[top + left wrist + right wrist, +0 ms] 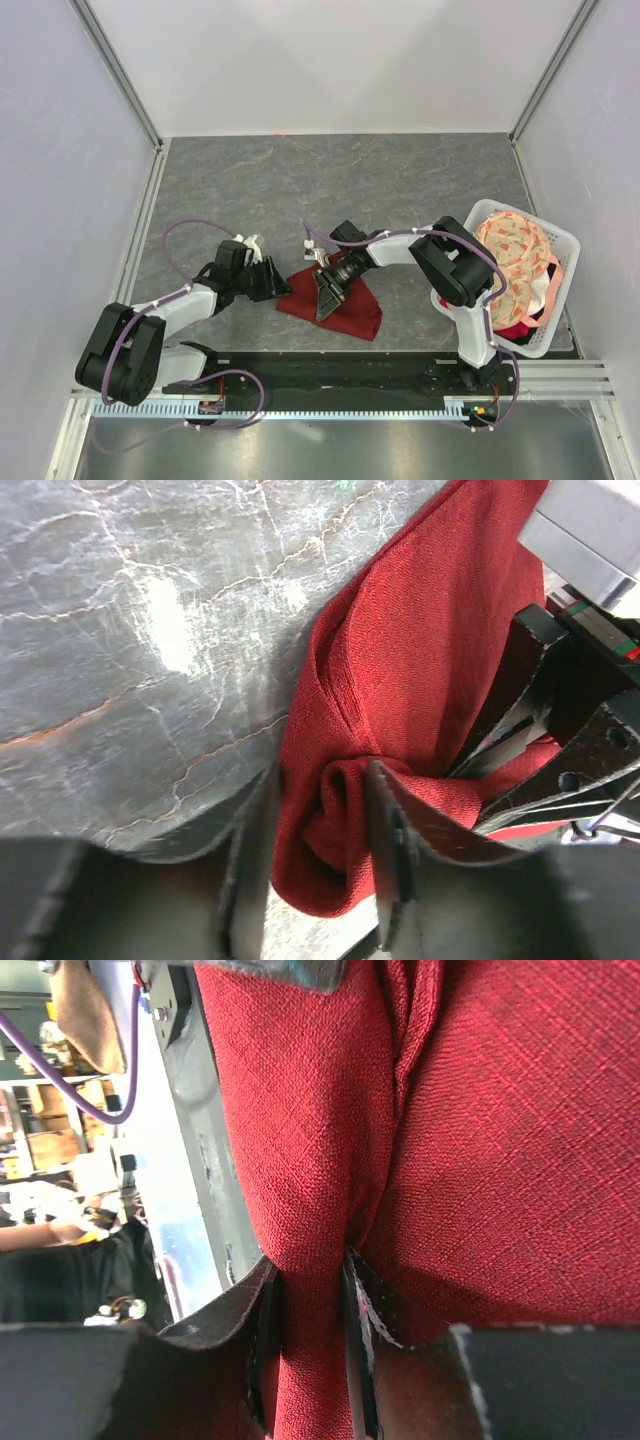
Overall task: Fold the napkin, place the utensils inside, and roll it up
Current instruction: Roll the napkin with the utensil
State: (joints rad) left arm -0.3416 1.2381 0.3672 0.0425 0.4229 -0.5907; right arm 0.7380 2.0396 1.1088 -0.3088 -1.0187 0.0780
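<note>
Fingers (262, 1345) of the right gripper (310, 1300) are nipped close on a raised fold of the napkin (480, 1160). The left gripper (320, 820) has its fingers (392, 850) partly closed against a bunched corner of that cloth (it fills the gap between them). From above, the napkin lies crumpled at lower centre on the table (300, 180), with a white basket (563, 243) at right.

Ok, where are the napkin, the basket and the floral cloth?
napkin (358, 312): overhead view, on its flat near-right part.
basket (570, 241): overhead view, on its far right corner.
floral cloth (510, 245): overhead view, on its top hump.
</note>
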